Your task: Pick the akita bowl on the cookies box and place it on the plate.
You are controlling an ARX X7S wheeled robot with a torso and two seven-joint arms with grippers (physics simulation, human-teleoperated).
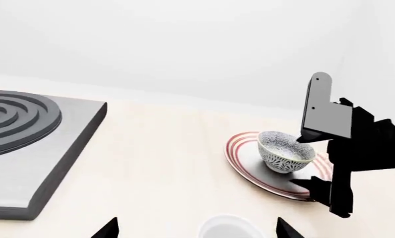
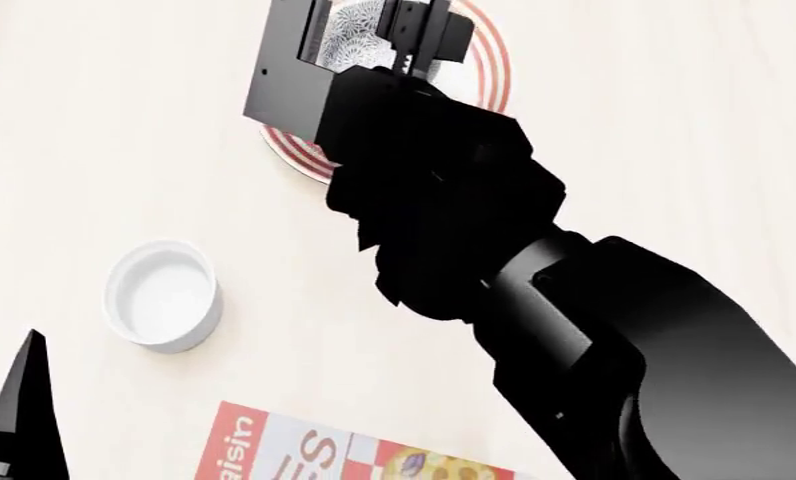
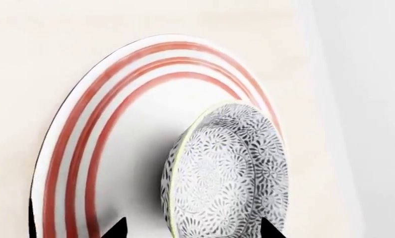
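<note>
The akita bowl (image 1: 286,150) (image 3: 227,173), speckled black and white, stands on the plate (image 1: 245,157) (image 3: 111,124) with red rings. My right gripper (image 3: 194,229) (image 1: 299,161) is open around the bowl. One fingertip (image 3: 118,228) stands apart from the rim and the other lies against the outer wall. In the head view my right arm covers most of the bowl (image 2: 358,25) and plate (image 2: 494,75). A corner of the cookies box (image 2: 331,452) shows at the lower edge, with nothing on the part in view. My left gripper (image 1: 197,230) is open above the counter and holds nothing.
A small plain white cup (image 2: 165,293) (image 1: 229,229) sits on the pale counter between the box and the plate, just under my left gripper. A grey stove slab (image 1: 45,148) with a ringed burner lies off to one side. A white wall backs the counter.
</note>
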